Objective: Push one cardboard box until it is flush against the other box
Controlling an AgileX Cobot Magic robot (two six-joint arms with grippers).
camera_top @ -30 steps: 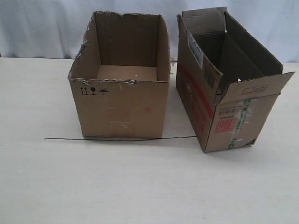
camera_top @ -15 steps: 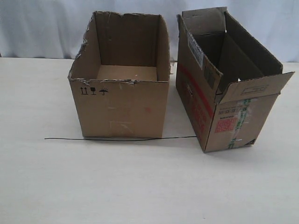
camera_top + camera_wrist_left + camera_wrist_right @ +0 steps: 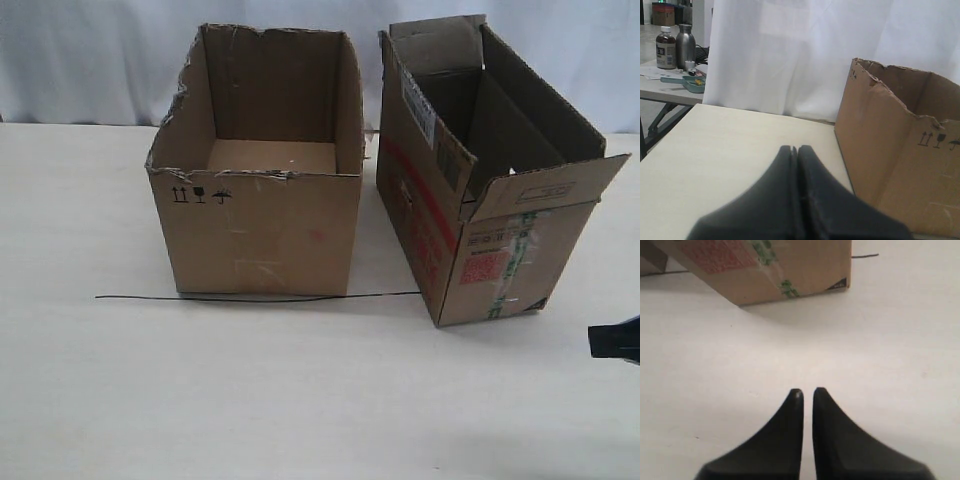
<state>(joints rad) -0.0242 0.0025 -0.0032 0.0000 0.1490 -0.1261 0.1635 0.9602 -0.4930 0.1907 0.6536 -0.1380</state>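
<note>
The new thing here is the right claw (image 3: 614, 340). A moment ago it was not in the outside view. Now its black tip peeks in at the right edge, low over the table (image 3: 300, 410), nearer than the boxes. In its own camera the right claw (image 3: 805, 390) has its two fingers almost together with only a thin slit between them, and it holds nothing. It points at the near bottom corner of the cardboard box (image 3: 765, 265) but is not touching it. I think this means the push is about to start, and no pushing is done yet.

The left claw (image 3: 796, 147) is squeezed tight shut and empty. It sits over the table to the left of the other box (image 3: 890, 165), apart from it.

A thin black wire (image 3: 260, 298) lies on the table along the front of the boxes.

The cardboard box (image 3: 500, 262) stands on the right side of the table, its flaps open at the top. Its long side runs from near to far. Its short end with the red label faces front and a little to the right. The other box (image 3: 265, 235) stands to its left. There is a gap between them, and it looks wider at the front than at the back.

A white curtain (image 3: 100, 60) hangs behind.
</note>
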